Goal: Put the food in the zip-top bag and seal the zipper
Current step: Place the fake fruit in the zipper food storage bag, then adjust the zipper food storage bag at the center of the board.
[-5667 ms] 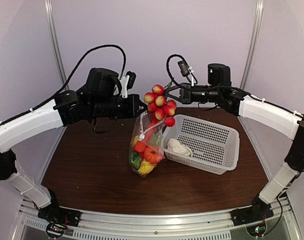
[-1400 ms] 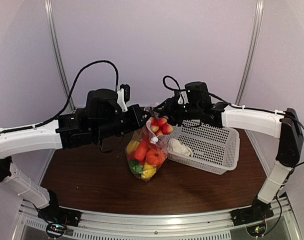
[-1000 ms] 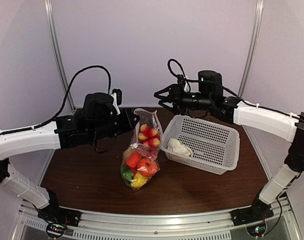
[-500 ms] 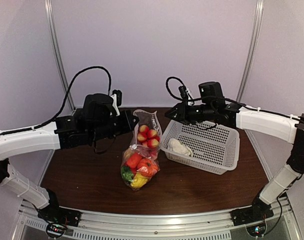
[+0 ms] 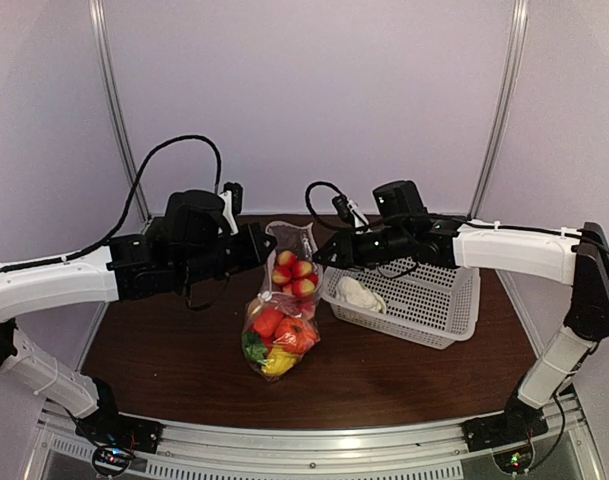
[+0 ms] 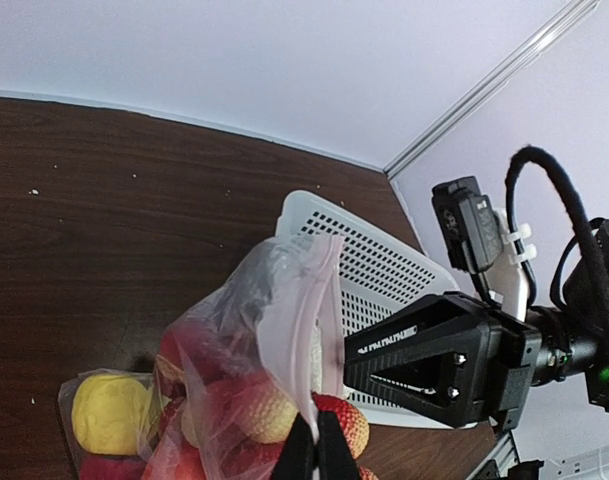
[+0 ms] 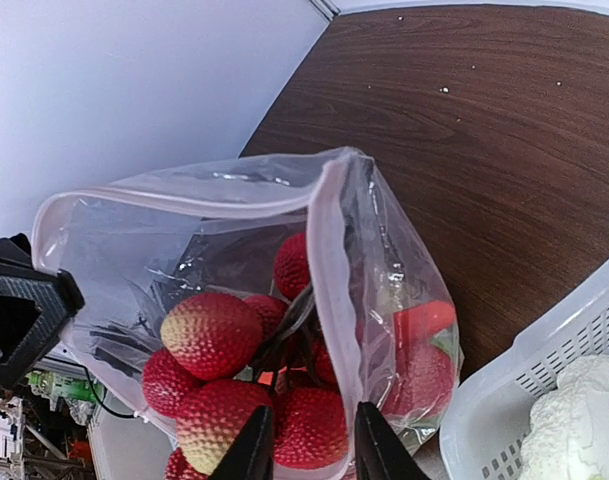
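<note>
The clear zip-top bag (image 5: 284, 312) stands upright on the brown table. Inside are red strawberries (image 5: 295, 278), red and orange pieces, a green piece and a yellow piece (image 5: 274, 362). My left gripper (image 5: 267, 246) is shut on the bag's mouth edge, as the left wrist view (image 6: 317, 450) shows. My right gripper (image 5: 322, 252) is open at the bag's other side. In the right wrist view its fingers (image 7: 312, 450) straddle the pale zipper strip (image 7: 329, 270), with the strawberries (image 7: 212, 330) below. The white cauliflower (image 5: 357, 293) lies in the basket.
The white mesh basket (image 5: 429, 285) sits right of the bag, close under my right arm; its rim shows in the right wrist view (image 7: 524, 380) and the left wrist view (image 6: 384, 270). A yellow lemon (image 6: 109, 410) shows through the bag's wall.
The strawberries went from my right gripper into the bag. The right gripper let go, lifted away, then came back down left to the bag's mouth. The left gripper lowered the bag slightly.
</note>
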You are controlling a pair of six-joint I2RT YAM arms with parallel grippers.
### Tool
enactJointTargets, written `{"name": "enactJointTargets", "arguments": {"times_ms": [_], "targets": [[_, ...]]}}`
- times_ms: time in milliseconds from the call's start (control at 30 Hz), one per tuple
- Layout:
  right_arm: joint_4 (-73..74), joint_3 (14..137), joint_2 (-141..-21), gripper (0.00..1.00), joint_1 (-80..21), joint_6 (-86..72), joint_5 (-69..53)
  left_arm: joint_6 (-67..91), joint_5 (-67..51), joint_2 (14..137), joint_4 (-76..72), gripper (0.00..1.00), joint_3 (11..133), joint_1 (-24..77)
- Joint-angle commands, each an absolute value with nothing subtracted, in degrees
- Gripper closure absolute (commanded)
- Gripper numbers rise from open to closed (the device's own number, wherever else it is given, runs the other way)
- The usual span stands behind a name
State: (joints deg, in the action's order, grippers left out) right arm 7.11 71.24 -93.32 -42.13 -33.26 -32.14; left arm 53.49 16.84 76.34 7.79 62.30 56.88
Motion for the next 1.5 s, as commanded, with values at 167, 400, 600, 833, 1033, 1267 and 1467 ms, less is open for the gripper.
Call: {"name": "enactJointTargets", "arguments": {"times_ms": [167,400,600,833,1033,1267,1467], "targets": [[7.8,70.71,-96.37,0.79,-42.43,-34.23,-30.27,53.21,16.15,75.32,6.28,1.0,61.96,56.66],[9.64,74.63,-97.23,1.0,-42.0,-33.09,-31.71,50.87,16.41,75.65,7.52,1.0,63.14,56.49],[16.74,97.2,-101.06,1.0,-38.09,-35.86,-40.01,33.08,27.25,77.22,32.63,1.0,82.61,46.91],[13.45,93.44,-101.7,1.0,-38.38,-39.73,-43.43,29.09,15.92,83.47,35.91,1.0,90.08,46.91],[14.8,94.15,-103.22,1.0,-39.03,-35.75,-41.95,29.19,11.08,88.42,35.87,1.0,89.31,46.93],[10.35,91.77,-104.69,1.0,-39.64,-37.87,-44.54,30.2,18.79,87.54,35.18,1.0,89.02,46.15],[9.51,86.5,-99.22,0.74,-37.78,-34.13,-46.21,31.06,13.32,84.27,32.72,1.0,87.75,46.14]]}}
